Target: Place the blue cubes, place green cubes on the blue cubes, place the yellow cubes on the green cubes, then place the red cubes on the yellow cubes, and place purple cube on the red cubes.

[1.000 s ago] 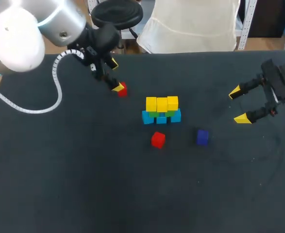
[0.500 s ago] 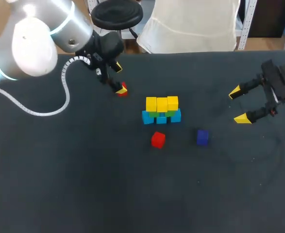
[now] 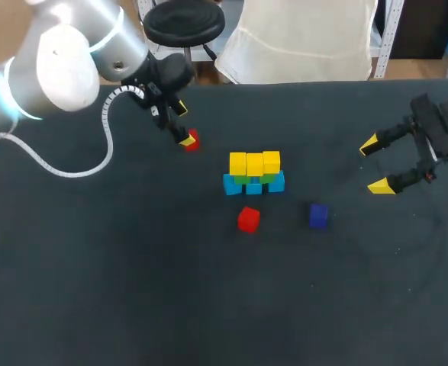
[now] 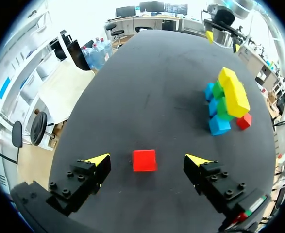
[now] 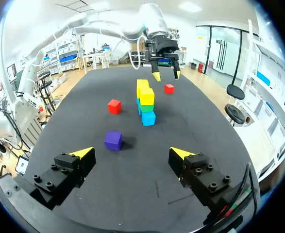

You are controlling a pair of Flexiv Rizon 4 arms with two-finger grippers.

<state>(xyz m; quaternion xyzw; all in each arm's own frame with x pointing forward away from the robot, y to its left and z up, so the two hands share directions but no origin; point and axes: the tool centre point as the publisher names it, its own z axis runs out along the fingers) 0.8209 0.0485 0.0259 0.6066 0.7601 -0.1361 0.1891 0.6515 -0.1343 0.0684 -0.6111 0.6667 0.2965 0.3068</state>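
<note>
Left claw (image 4: 147, 159) gapes above red cube (image 4: 144, 160).

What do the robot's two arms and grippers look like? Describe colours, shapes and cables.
The left arm is a thick, rounded silver and white tube with a light blue ring, and a white coiled cable loops from it. The left gripper and right gripper are black, each with two blocky, screw-studded fingers ending in pointed yellow tips.
</note>
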